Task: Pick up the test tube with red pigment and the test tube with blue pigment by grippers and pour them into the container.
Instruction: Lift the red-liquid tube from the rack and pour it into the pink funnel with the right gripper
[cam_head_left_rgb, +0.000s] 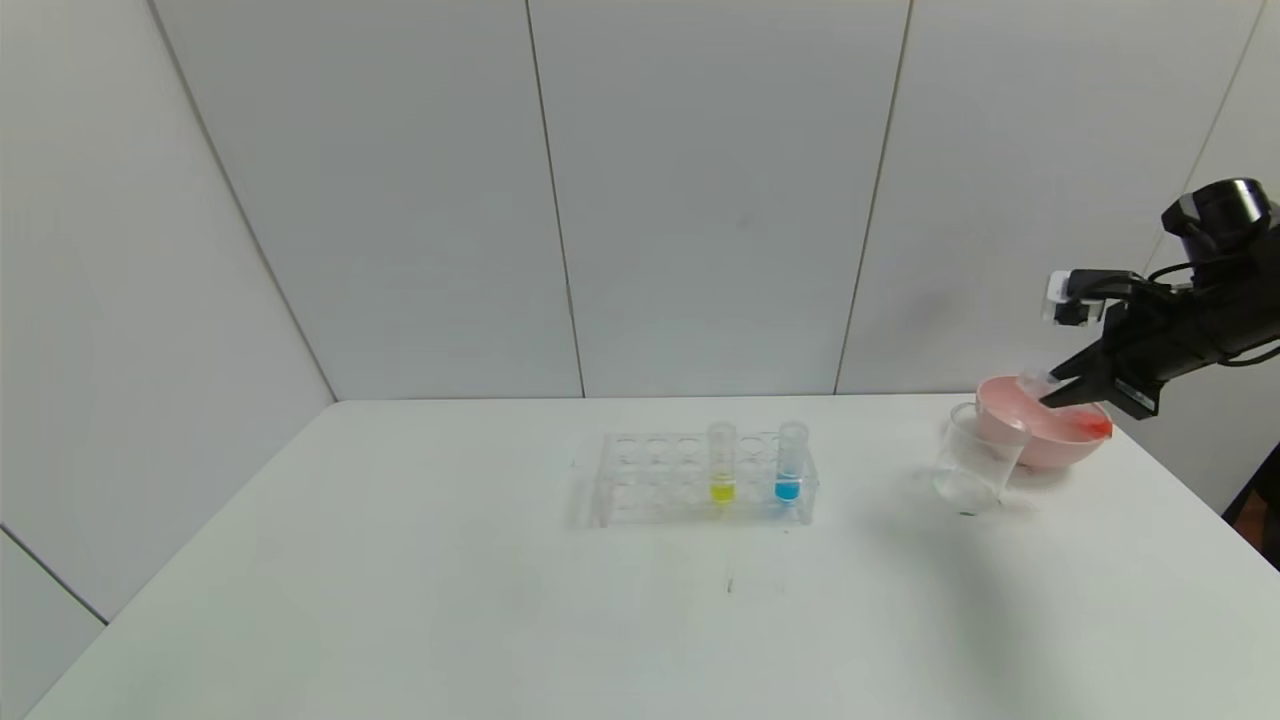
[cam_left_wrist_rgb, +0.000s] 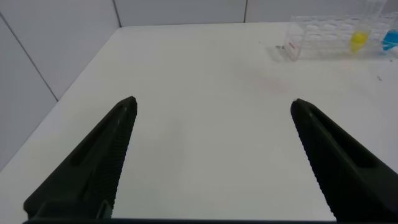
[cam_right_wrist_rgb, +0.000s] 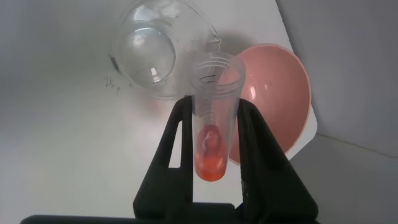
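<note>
The red tube (cam_right_wrist_rgb: 214, 118) is up in the air at the desk's far right, pinched across its body by the right pincer (cam_head_left_rgb: 1062, 392), whose fingers are closed on it. It hangs over the pink bowl (cam_head_left_rgb: 1060, 455), just past the cup (cam_head_left_rgb: 975, 460), which sits at about nine o'clock from the bowl and touches it or nearly so. The tube lies tilted well off upright: its long axis runs roughly level, mouth toward the cup, round bottom with the orange-red liquid back toward the arm. I'd say it is held that way to bring the mouth over the cup's rim for pouring; the liquid sits at the bottom, so nothing looks poured yet.

The blue tube (cam_head_left_rgb: 790, 462) stands upright in the rack (cam_head_left_rgb: 650, 480) at desk centre, mouth up, just beside the yellow tube (cam_head_left_rgb: 721, 463) at its three o'clock, waiting its turn.

The left pincer (cam_left_wrist_rgb: 211, 162) hovers low over bare desk (cam_left_wrist_rgb: 205, 81) with its fingers wide apart, holding nothing
</note>
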